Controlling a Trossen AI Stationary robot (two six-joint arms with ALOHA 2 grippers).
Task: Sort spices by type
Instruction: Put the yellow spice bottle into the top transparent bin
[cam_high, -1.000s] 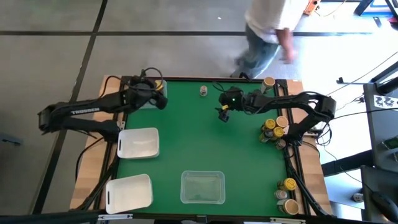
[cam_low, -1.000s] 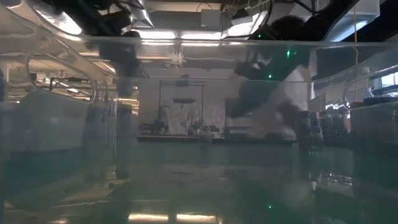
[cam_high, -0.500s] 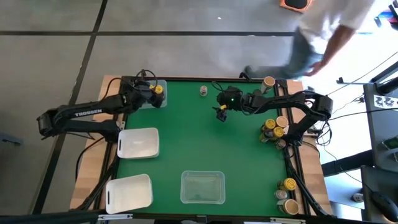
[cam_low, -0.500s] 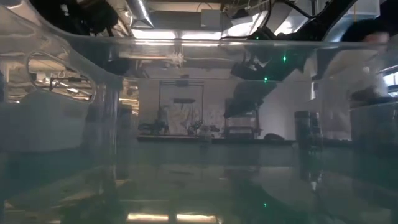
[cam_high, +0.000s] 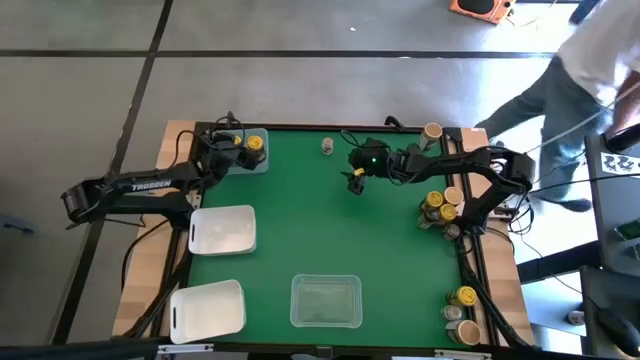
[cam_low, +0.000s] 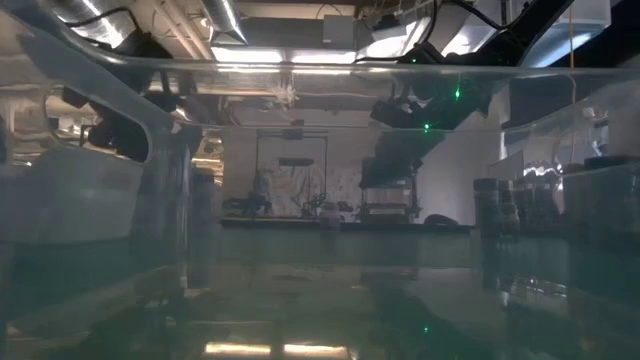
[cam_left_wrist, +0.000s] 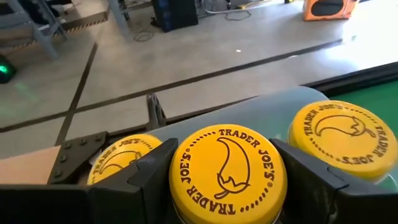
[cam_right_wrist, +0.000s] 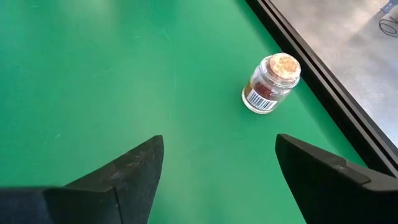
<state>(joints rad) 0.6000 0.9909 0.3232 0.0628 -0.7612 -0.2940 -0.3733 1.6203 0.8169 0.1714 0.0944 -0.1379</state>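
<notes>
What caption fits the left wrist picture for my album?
Left gripper with its jaws around a yellow-lidded spice jar, two more yellow-lidded jars beside it.

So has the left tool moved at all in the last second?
Yes. In the overhead view the left tool has come down at the table's far left corner, where a clear tray sits.

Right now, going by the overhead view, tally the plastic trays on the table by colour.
White trays: 2, one left of centre, one at the near-left corner.
Clear trays: 2, one at the near edge, one at the far-left corner.
Total: 4
</notes>
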